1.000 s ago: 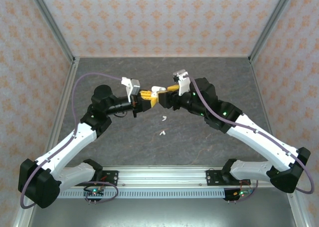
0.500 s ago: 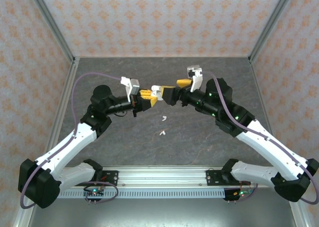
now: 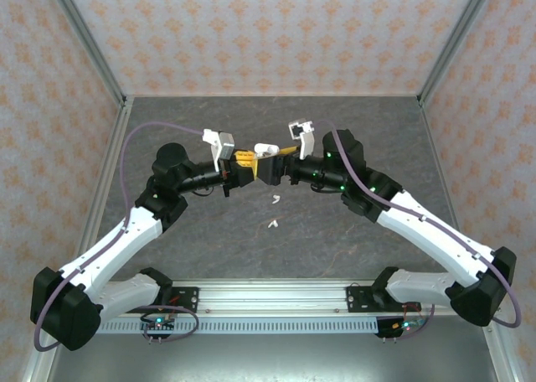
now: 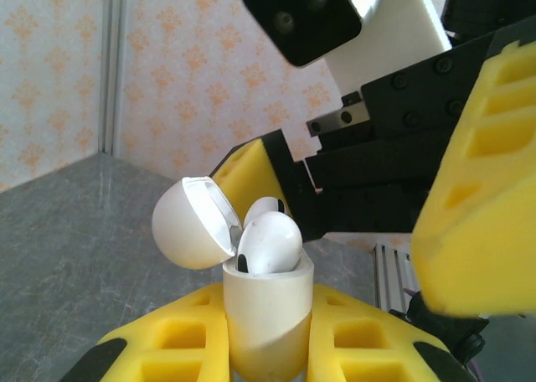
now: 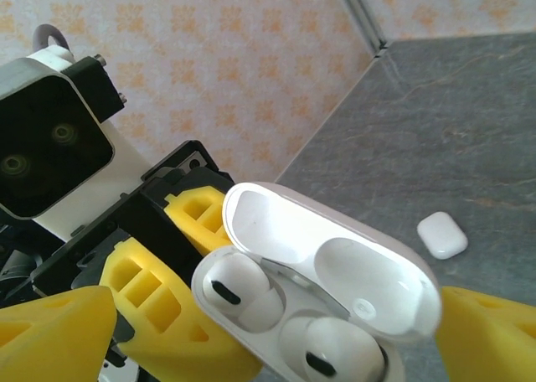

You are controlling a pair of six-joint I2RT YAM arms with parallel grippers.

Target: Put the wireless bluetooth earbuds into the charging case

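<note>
Earbuds (image 5: 239,291): 2, white, both seated in the charging case (image 4: 266,315), one per well, rounded heads sticking up above the rim. The case is off the desk (image 3: 335,122), held in the air around 12 o'clock from desk centre in the top view. Its lid (image 5: 335,260) is hinged open; in the left wrist view it tips toward 10 o'clock.

Left pincer (image 3: 249,166): clenched on the lower body of the case, one yellow finger (image 4: 167,344) on each flank, case upright between them. The left arm comes up from the 7 o'clock corner, elbow bent, with the wrist pointing toward 3 o'clock.

Right pincer (image 3: 279,162): released, jaws spread wide, a yellow finger (image 5: 50,332) on each side of the case. I can't tell whether they touch it. The right arm comes up from the 5 o'clock corner, forearm angled up-left, with the wrist pointing toward 9 o'clock. The two pincers meet nose to nose.

Count:
- arms: 2
- cases in the pincers: 1
- earbuds in the case: 2
- loose small white pieces (image 3: 275,201) on the desk: 2, close together at about 6 o'clock from the case and too small to identify

One such white rounded piece shows in the right wrist view at 3 o'clock from the lid.
</note>
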